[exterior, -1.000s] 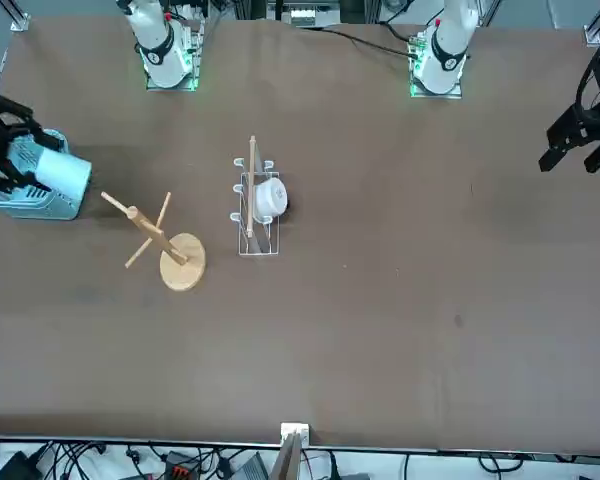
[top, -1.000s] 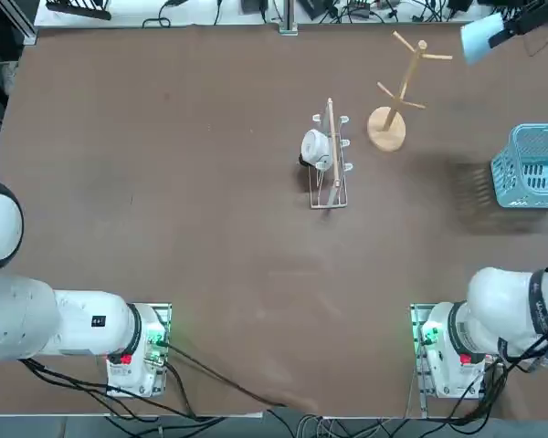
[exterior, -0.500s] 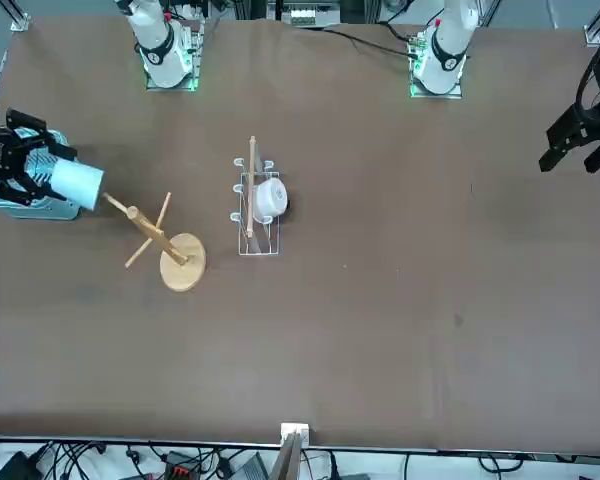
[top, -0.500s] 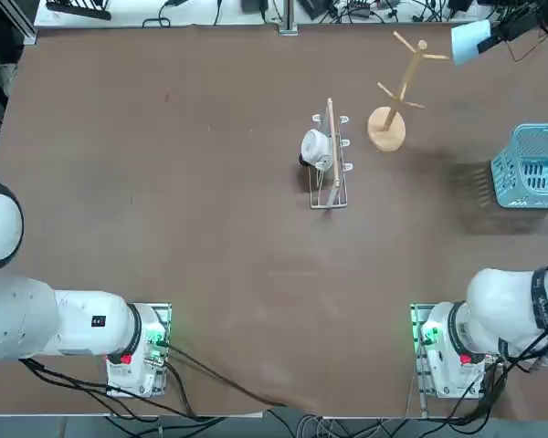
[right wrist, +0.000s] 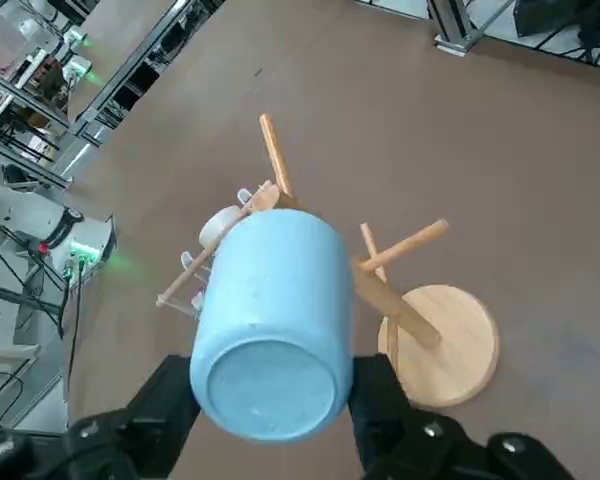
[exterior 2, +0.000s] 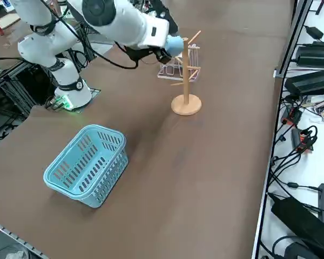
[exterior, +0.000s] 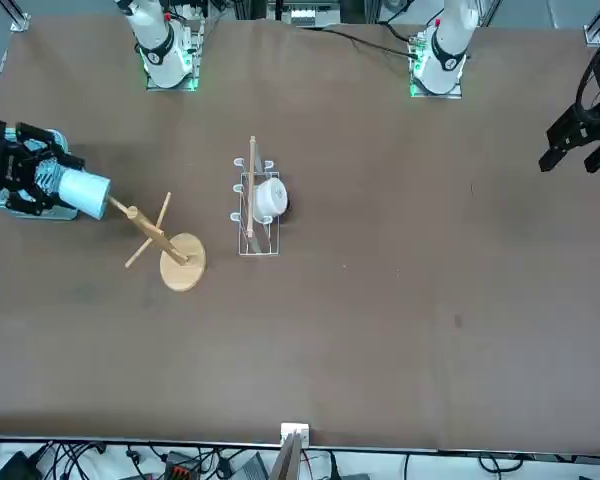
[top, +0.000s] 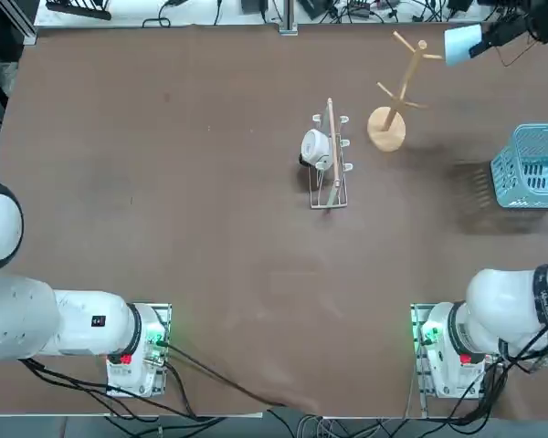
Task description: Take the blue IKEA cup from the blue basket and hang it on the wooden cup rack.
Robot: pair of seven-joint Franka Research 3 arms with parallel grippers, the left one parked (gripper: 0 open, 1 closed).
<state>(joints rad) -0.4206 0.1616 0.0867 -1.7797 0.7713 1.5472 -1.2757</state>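
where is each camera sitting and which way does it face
Top: overhead, looking down; both arm bases at the bottom; the right gripper holds the pale blue plastic cup near the light wooden tree-shaped cup rack.
Front: across the table, facing the robot; bases at the top; gripper and cup at the left.
Right side: raised, looking diagonally over the turquoise slotted basket; shows the right arm.
Right wrist: on the wrist, looking past the fingers clamping the cup.
All four share the cup and rack.

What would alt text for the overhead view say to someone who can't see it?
The right gripper, shut on the blue cup, holds it beside the wooden cup rack near the table's far edge. The blue basket sits at the right edge, a wire rack with a white cup mid-table.
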